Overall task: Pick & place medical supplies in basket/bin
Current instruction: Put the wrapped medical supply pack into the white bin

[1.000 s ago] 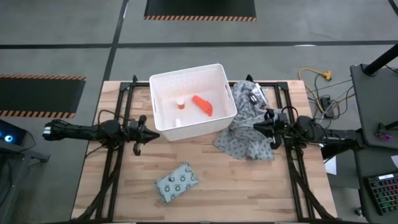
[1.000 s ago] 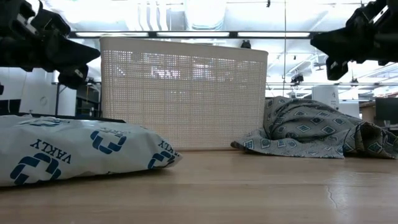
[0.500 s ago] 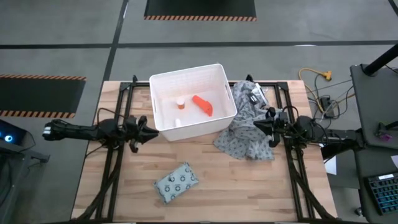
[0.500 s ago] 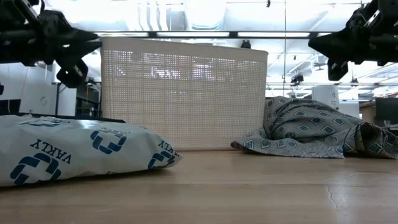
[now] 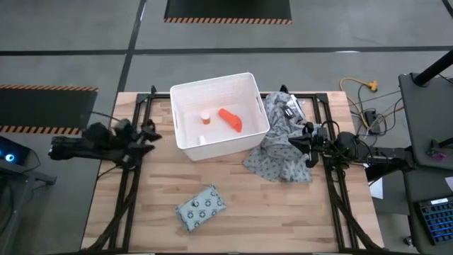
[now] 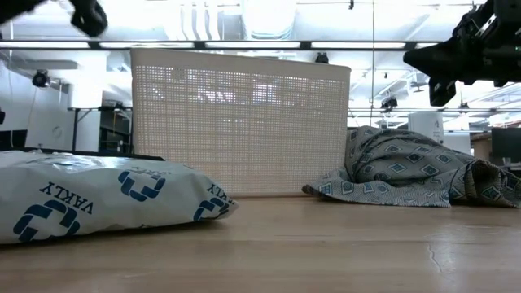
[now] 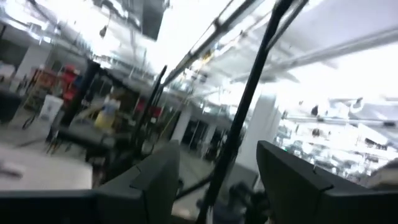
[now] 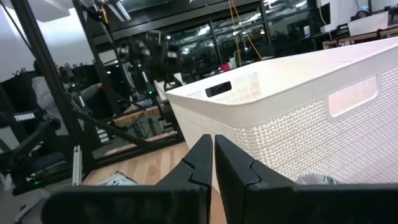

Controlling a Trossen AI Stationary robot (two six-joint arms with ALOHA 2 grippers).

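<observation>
The white perforated bin stands at the table's far middle. Inside lie an orange-red tapered piece, a small white cylinder and a small white cap. The pale dotted packet lies flat on the wood near the front, large at the left of the low view. My left gripper hangs open and empty, left of the bin, raised and tilted upward. My right gripper is shut and empty, above the grey cloth, right of the bin.
A crumpled grey patterned cloth lies against the bin's right side. Black frame rails run along both table sides. Bare wood lies around the packet, between the arms.
My left gripper has opened, risen and drawn back toward the table's left edge, tipping upward until it leaves most of the low view. My right gripper has stayed in place.
</observation>
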